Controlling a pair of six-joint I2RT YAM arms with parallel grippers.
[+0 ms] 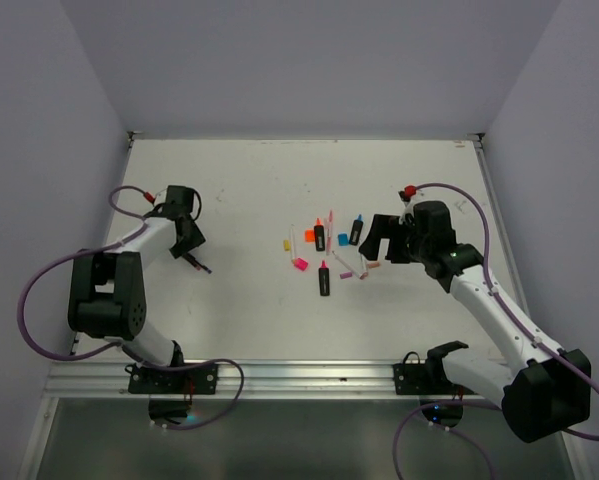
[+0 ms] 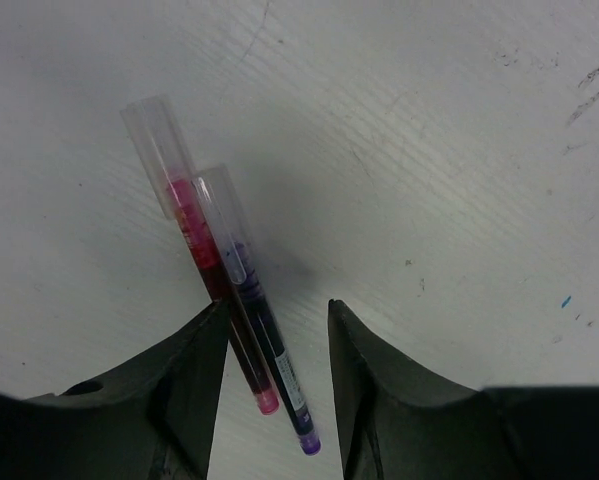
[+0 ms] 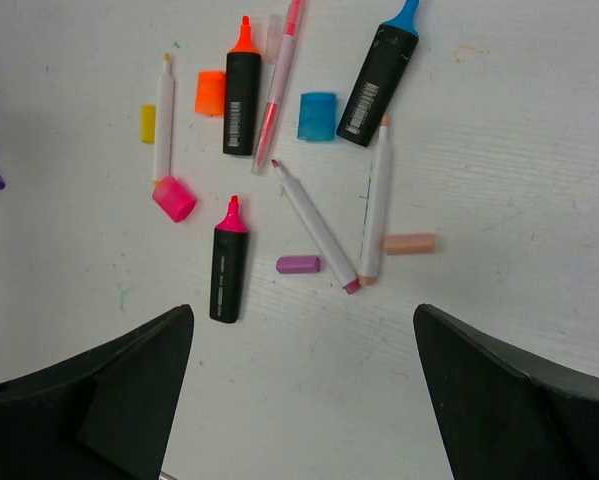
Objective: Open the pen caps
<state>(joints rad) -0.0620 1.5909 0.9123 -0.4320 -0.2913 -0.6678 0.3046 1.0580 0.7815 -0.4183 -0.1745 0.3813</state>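
Between left pincer [image 2: 277,306] jaws, two pens [image 2: 275,362], caps [image 2: 159,150] on

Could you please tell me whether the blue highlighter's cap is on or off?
Off. The blue cap lies loose beside the black highlighter, whose blue tip is bare.

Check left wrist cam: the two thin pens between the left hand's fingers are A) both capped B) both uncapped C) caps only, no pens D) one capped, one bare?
A: a clear cap sits on the pink pen and another on the purple pen.
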